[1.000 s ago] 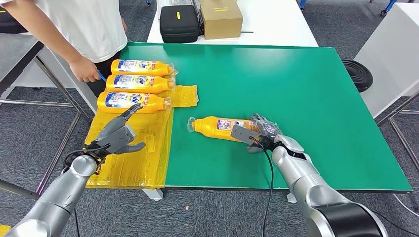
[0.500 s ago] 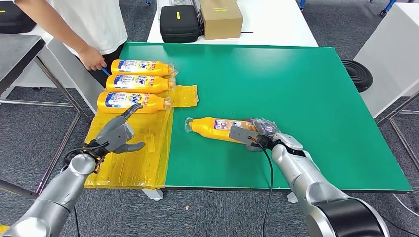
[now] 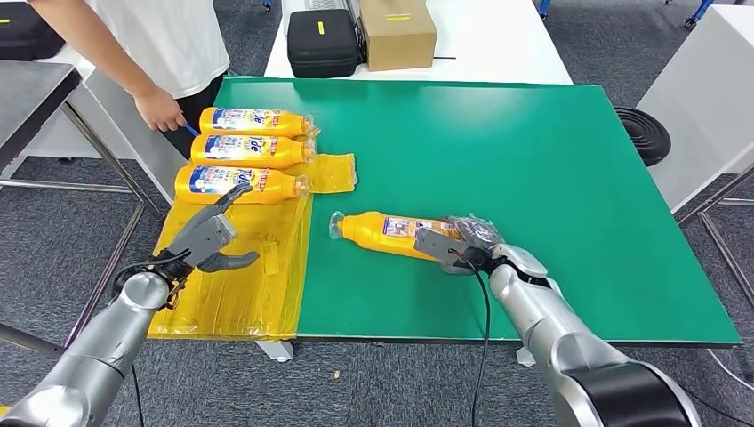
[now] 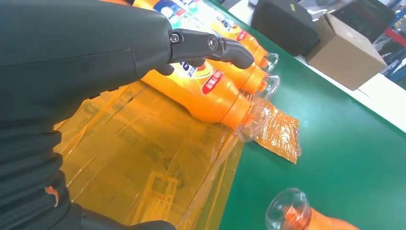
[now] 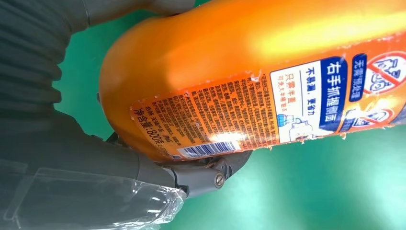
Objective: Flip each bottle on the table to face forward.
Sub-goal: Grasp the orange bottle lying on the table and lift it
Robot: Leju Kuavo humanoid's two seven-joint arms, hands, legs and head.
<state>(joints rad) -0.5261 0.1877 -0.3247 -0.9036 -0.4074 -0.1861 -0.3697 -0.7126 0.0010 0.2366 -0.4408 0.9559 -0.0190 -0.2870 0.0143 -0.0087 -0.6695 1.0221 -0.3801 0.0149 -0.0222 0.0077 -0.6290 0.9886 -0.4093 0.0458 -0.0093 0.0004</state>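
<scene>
Three orange bottles (image 3: 253, 119) (image 3: 249, 149) (image 3: 236, 182) lie side by side, front labels up, on a yellow plastic sheet (image 3: 240, 276) at the table's left. A fourth orange bottle (image 3: 387, 231) lies on the green table (image 3: 551, 169), cap pointing left. My right hand (image 3: 462, 242) grips its base; the right wrist view has the bottle's (image 5: 249, 72) back label with small print and a barcode facing the camera. My left hand (image 3: 209, 240) hovers open above the sheet, fingers (image 4: 210, 45) spread near the nearest bottle (image 4: 206, 88).
A person stands at the table's far left corner, a hand (image 3: 160, 111) beside the far bottle. A black case (image 3: 322, 40) and a cardboard box (image 3: 397, 31) sit on the white table behind. The fourth bottle's cap (image 4: 292, 213) lies just past the sheet's edge.
My right hand has pushed the fourth bottle a little to the left and turned it slightly. My left hand barely moved. The person's arm shifted.
</scene>
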